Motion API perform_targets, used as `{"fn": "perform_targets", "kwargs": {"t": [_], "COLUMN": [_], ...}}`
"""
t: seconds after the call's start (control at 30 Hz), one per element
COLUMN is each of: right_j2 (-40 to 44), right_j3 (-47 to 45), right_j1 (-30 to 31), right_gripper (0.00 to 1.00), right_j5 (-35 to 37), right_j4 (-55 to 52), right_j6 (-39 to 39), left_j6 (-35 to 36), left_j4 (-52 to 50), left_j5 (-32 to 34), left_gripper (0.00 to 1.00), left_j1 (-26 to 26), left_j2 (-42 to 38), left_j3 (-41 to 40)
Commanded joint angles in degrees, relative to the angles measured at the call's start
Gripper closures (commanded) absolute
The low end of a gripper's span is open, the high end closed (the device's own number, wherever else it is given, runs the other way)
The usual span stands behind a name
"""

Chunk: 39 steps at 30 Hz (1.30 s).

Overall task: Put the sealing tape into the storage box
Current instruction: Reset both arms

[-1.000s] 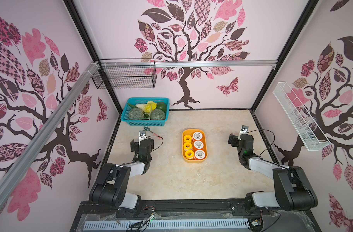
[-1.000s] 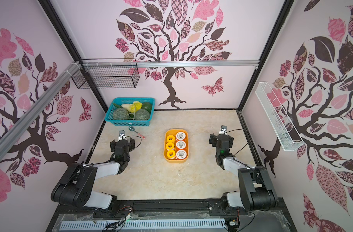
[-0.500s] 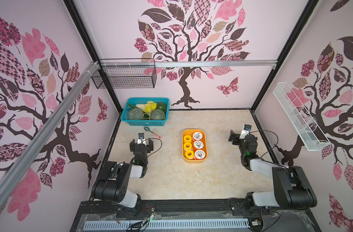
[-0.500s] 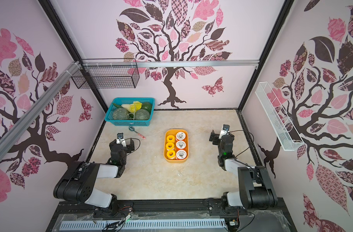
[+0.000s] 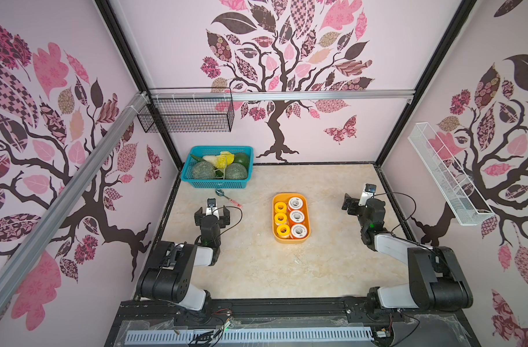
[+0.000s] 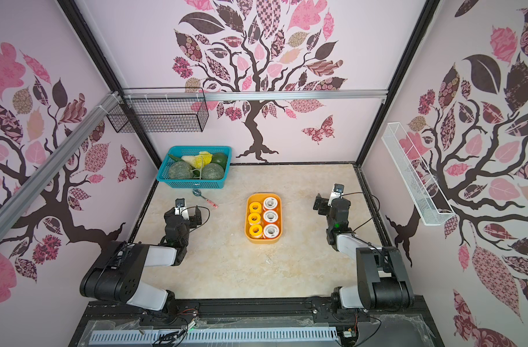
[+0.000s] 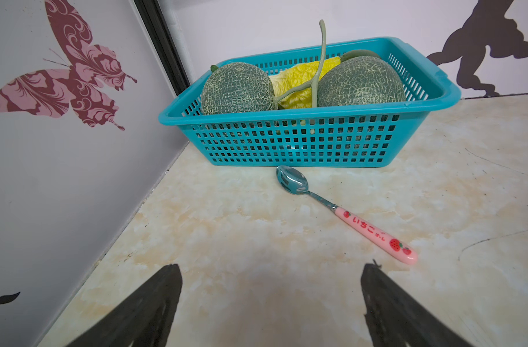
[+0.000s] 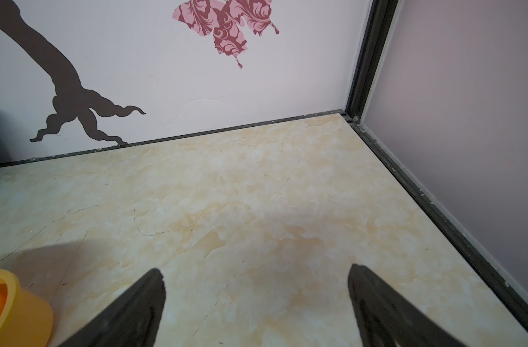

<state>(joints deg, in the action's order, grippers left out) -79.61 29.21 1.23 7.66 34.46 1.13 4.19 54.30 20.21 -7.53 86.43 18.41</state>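
Observation:
The storage box (image 5: 290,240) (image 6: 263,239), a shallow orange-yellow tub, sits mid-table in both top views. Several rolls of sealing tape lie in it: yellow ones (image 5: 280,218) on its left side, white-and-orange ones (image 5: 296,216) on its right. My left gripper (image 5: 212,211) (image 6: 183,214) (image 7: 271,267) is open and empty, well left of the box, over bare table. On the box's other side, my right gripper (image 5: 360,204) (image 6: 331,204) (image 8: 255,268) is also open and empty. A corner of the box (image 8: 19,303) shows in the right wrist view.
A teal lattice basket (image 5: 214,183) (image 7: 286,144) with melons stands at the back left. A pink-handled spoon (image 5: 228,198) (image 7: 374,232) lies just in front of it, ahead of my left gripper. A black wire basket (image 5: 186,115) and a white wire shelf (image 5: 446,177) hang on the walls.
Both arms have moved only slightly, the right one more. Both grippers stay open. The box and its tape have not moved.

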Motion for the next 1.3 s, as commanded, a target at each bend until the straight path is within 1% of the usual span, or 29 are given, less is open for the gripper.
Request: {"fn": "perform_targets", "kwargs": {"t": [0.0, 0.07, 0.2, 0.33, 0.4, 0.47, 0.53, 0.57, 0.63, 0.73, 1.07, 1.17, 1.27], "right_j2": [1.9, 1.1, -2.9, -7.0, -9.8, -11.5, -10.5, -10.7, -11.0, -10.9, -10.9, -10.9, -10.9], "right_j3": [0.4, -0.3, -3.9, -5.7, -7.1, -8.2, -7.3, -7.2, -7.3, -7.2, -7.2, -7.2, -7.1], "right_j1": [-0.3, -0.4, -0.4, -0.4, -0.4, -0.4, -0.4, -0.4, -0.4, -0.4, -0.4, -0.4, -0.4], "right_gripper": [0.01, 0.01, 0.01, 0.01, 0.01, 0.01, 0.01, 0.01, 0.01, 0.01, 0.01, 0.01, 0.01], "right_j5": [-0.5, -1.1, -1.2, -1.5, -1.4, -1.7, -2.0, -2.0, -2.0, -1.9, -2.0, -2.0, -2.0], "right_j4": [-2.7, -2.4, 6.4, 13.0, 17.7, 22.2, 18.8, 18.9, 19.7, 19.3, 19.2, 19.3, 19.2], "right_j6": [0.5, 0.1, 0.2, 0.4, 0.2, 0.5, 0.5, 0.6, 0.7, 0.7, 0.7, 0.8, 0.8], "left_j6": [-1.4, -2.2, -2.8, -4.0, -3.7, -4.3, -4.4, -4.2, -4.5, -4.3, -4.5, -5.1, -5.2], "left_j4": [0.8, 1.8, 2.7, 3.7, 7.1, 1.5, 3.5, 4.7, 2.3, 4.5, 3.2, 1.3, 1.5], "left_j5": [-1.0, -1.5, -2.6, -6.8, -8.2, -7.9, -8.3, -8.5, -8.3, -8.3, -7.9, -9.9, -10.0], "left_gripper": [0.02, 0.02, 0.02, 0.02, 0.02, 0.02, 0.02, 0.02, 0.01, 0.01, 0.01, 0.02, 0.02], "left_j1": [1.1, 1.8, 2.5, 4.4, 5.0, 5.0, 5.3, 5.4, 5.4, 5.3, 5.4, 6.5, 6.5], "left_j2": [0.0, 0.4, 1.0, 2.7, 5.2, 3.3, 4.5, 4.8, 3.9, 4.7, 4.5, 4.3, 4.3], "left_j3": [0.8, 0.3, 0.2, -0.1, 0.1, 1.1, 1.2, 1.0, 1.2, 0.9, 1.4, 2.2, 2.0]}}
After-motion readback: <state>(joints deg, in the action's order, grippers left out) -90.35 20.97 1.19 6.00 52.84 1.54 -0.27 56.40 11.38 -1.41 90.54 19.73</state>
